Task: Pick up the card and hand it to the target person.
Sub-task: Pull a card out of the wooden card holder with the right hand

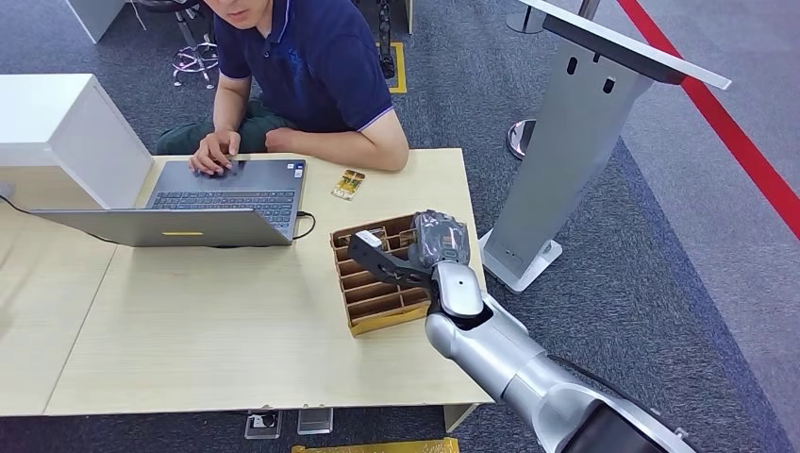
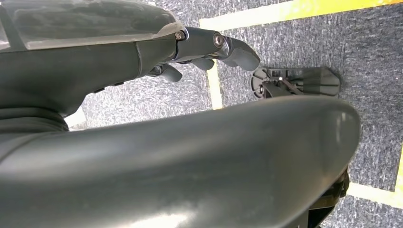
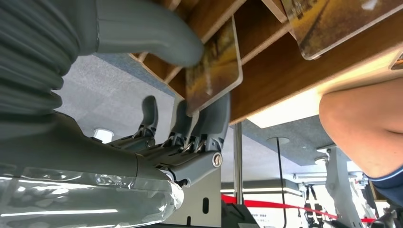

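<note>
— Head view, from the left: what's on the table (image 1: 226,340)?

— An open laptop (image 1: 203,203) with a seated person (image 1: 302,75) typing, a small card packet (image 1: 348,184), then a wooden slotted card holder (image 1: 377,278).

— And the right hand (image 1: 429,247)?

— Over the holder. In the right wrist view its thumb (image 3: 157,33) and fingers (image 3: 209,118) pinch a card (image 3: 214,71) that sits in a slot.

— The left hand (image 2: 204,50)?

— Hanging above carpet, fingers loosely curled, holding nothing.
</note>
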Controlling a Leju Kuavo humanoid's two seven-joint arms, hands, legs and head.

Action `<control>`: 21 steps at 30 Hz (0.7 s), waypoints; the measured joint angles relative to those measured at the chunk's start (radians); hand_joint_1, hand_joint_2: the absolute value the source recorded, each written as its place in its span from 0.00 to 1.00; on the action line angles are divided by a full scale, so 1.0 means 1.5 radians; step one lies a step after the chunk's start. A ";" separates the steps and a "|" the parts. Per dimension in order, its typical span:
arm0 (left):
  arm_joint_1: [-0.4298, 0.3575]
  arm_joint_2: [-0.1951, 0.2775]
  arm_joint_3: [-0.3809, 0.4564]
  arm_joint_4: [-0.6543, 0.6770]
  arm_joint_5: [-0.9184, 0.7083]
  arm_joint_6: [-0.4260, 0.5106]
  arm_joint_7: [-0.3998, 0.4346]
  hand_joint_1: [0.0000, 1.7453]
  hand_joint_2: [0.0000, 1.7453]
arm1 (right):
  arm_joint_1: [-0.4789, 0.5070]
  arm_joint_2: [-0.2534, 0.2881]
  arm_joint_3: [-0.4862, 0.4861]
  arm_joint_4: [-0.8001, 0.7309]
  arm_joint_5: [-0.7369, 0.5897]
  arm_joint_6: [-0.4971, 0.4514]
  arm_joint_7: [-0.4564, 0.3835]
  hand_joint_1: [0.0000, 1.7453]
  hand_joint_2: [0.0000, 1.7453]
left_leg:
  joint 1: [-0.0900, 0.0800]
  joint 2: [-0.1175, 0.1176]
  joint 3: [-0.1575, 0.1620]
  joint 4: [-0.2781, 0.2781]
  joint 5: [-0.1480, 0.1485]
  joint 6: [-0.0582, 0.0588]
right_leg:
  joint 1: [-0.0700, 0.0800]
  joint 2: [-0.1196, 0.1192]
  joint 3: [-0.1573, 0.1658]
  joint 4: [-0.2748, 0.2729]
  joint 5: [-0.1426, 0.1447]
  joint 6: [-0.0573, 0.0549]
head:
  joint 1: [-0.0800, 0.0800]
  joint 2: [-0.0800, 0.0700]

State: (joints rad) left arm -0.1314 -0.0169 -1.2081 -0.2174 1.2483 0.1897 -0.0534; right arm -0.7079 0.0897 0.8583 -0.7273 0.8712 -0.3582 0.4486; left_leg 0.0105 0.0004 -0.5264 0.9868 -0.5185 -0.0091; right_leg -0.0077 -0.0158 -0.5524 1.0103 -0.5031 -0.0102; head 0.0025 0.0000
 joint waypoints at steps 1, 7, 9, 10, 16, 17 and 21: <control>0.000 0.000 0.000 0.000 -0.001 0.000 0.001 0.00 0.00 | 0.000 0.000 0.000 0.000 0.000 0.000 0.000 0.67 1.00 | 0.000 0.000 0.000 0.000 0.000 0.000 | 0.000 0.000 0.000 0.000 0.000 0.000 | 0.000 0.000; -0.001 -0.001 0.000 0.000 -0.003 -0.001 0.006 0.00 0.00 | 0.001 -0.003 0.000 0.000 -0.001 0.000 0.003 0.85 1.00 | 0.000 0.000 0.000 0.000 0.000 0.000 | 0.000 0.000 0.000 0.000 0.000 0.000 | 0.000 0.000; -0.001 -0.001 0.000 0.000 -0.003 -0.001 0.007 0.00 0.00 | 0.001 -0.003 0.000 0.000 -0.001 0.000 0.003 0.88 1.00 | 0.000 0.000 0.000 0.000 0.000 0.000 | 0.000 0.000 0.000 0.000 0.000 0.000 | -0.001 0.000; -0.001 -0.001 0.000 0.000 -0.003 -0.001 0.008 0.00 0.00 | 0.001 -0.004 0.000 0.000 -0.001 0.000 0.003 0.90 1.00 | 0.000 0.000 0.001 0.000 0.000 0.000 | 0.000 0.000 0.000 0.000 0.000 0.000 | 0.000 0.000; -0.001 -0.001 0.000 0.000 -0.006 0.000 0.010 0.00 0.00 | 0.001 -0.005 0.000 -0.001 -0.001 0.000 0.003 1.00 1.00 | 0.000 0.000 0.001 0.000 0.000 0.000 | 0.000 0.000 0.001 0.000 0.000 0.000 | 0.000 0.000; -0.001 -0.001 0.000 0.000 -0.008 0.001 0.010 0.00 0.00 | 0.001 -0.006 0.000 -0.001 -0.002 0.000 0.003 1.00 1.00 | 0.000 0.000 0.001 0.000 0.000 0.000 | 0.000 0.000 0.001 0.000 0.000 0.000 | 0.000 0.000; -0.001 -0.002 -0.001 0.000 -0.015 0.007 0.011 0.00 0.00 | 0.001 -0.006 0.000 -0.002 -0.002 0.000 0.003 1.00 1.00 | 0.000 0.000 0.001 0.000 0.000 0.000 | 0.000 0.000 0.001 0.000 0.000 0.000 | 0.000 0.000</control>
State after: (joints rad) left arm -0.1333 -0.0195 -1.2098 -0.2174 1.2265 0.1998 -0.0371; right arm -0.7066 0.0813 0.8579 -0.7299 0.8682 -0.3578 0.4528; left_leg 0.0105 0.0006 -0.5254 0.9868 -0.5185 -0.0091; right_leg -0.0077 -0.0157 -0.5516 1.0103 -0.5031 -0.0102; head 0.0027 0.0000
